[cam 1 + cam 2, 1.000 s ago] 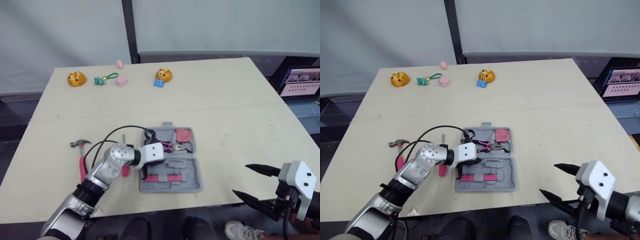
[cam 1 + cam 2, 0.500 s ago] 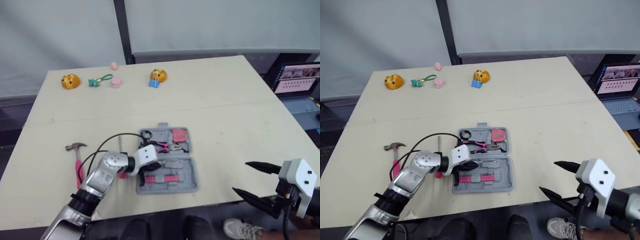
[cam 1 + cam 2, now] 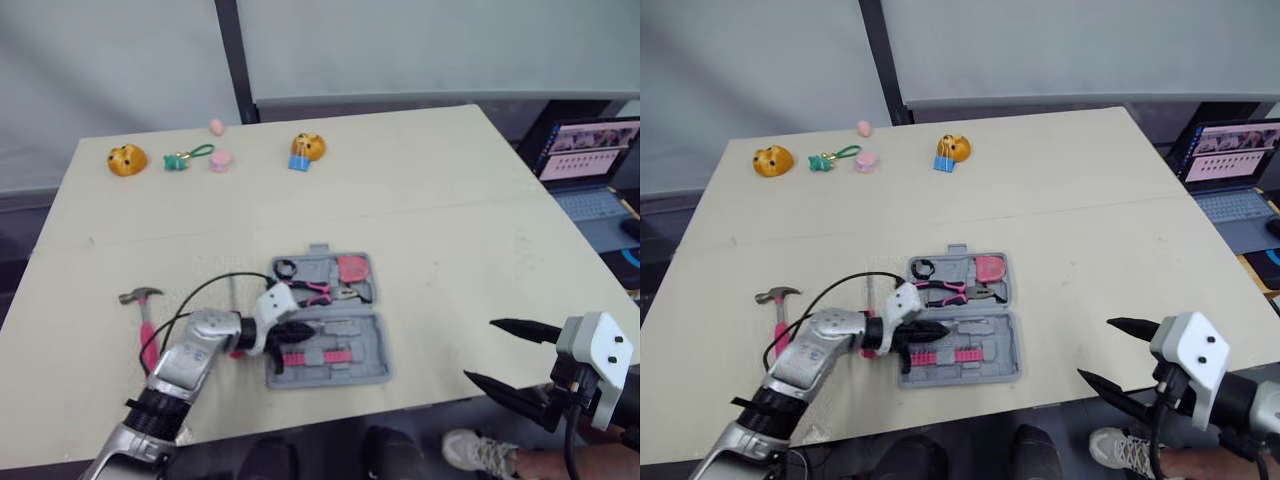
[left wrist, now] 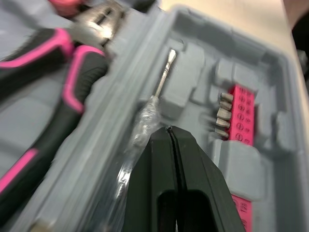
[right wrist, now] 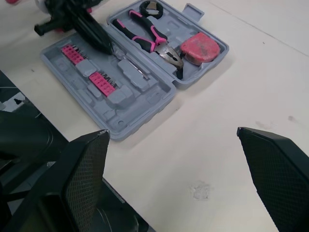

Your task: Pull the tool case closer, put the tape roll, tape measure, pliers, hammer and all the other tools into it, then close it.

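The grey tool case (image 3: 330,374) lies open near the table's front edge. Its far half holds the black tape roll (image 3: 285,269), the pink-handled pliers (image 3: 322,292) and the red tape measure (image 3: 352,268). Pink bit strips (image 5: 99,79) sit in the near half. My left gripper (image 3: 298,330) is shut, with its tips over the near half's left part. A clear-handled screwdriver (image 4: 154,104) lies in a slot just ahead of them. The hammer (image 3: 140,312) lies left of the case. A pink-handled tool (image 3: 868,335) sits by my left wrist. My right gripper (image 3: 505,352) hangs open off the table's front right.
Small toys line the far edge: an orange figure (image 3: 126,158), a green keychain (image 3: 185,158), pink pieces (image 3: 221,160) and an orange figure with a blue clip (image 3: 305,148). A laptop (image 3: 585,150) stands right of the table. A person's shoe (image 3: 465,452) is below the front edge.
The camera view has shifted. My left gripper has drawn back toward the case's left edge, with its fingers now low over the near half. The right gripper has stayed put.
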